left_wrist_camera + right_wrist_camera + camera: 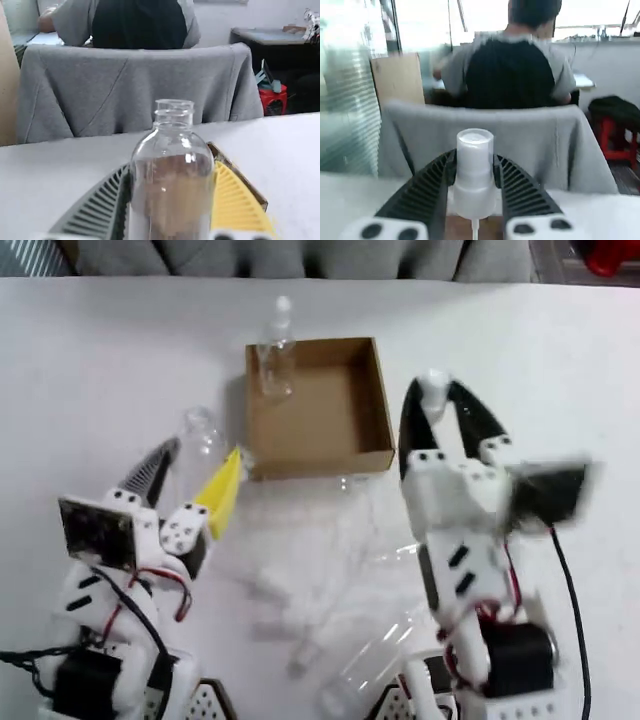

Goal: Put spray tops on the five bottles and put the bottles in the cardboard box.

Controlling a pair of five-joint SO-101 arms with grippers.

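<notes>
On the near side of the cardboard box (pixel 372 410), between the two arm bases, a loose clear bottle (pixel 375 658) is lying on its side. Other pale pieces are lying around it, too faint to name.

Farther out, the left gripper (pixel 200 452) is sitting just off the box's near-left corner and is clamping an uncapped bottle (pixel 171 185) between its grey and yellow jaws. The bottle is standing with its long axis upright in the grip and its open threaded neck is pointing up.

The right gripper (pixel 474 157) is hovering just beside the box's right wall. Its black jaws are pinching a spray top (pixel 474 172) around its collar. The top's long axis is also running vertically, with the cap pointing up and the thin dip tube hanging down.

So the open neck is lying to the left of the spray top, across the box, which is sitting between the two grippers. Both axes are looking roughly parallel, so the joining is probably calling for a sideways approach that brings the tube over the neck, then a straight descent. The tube is thin and could catch on the neck's rim.

At the box's far-left corner a capped bottle (pixel 275 352) is standing upright, its spray head pointing up.
</notes>
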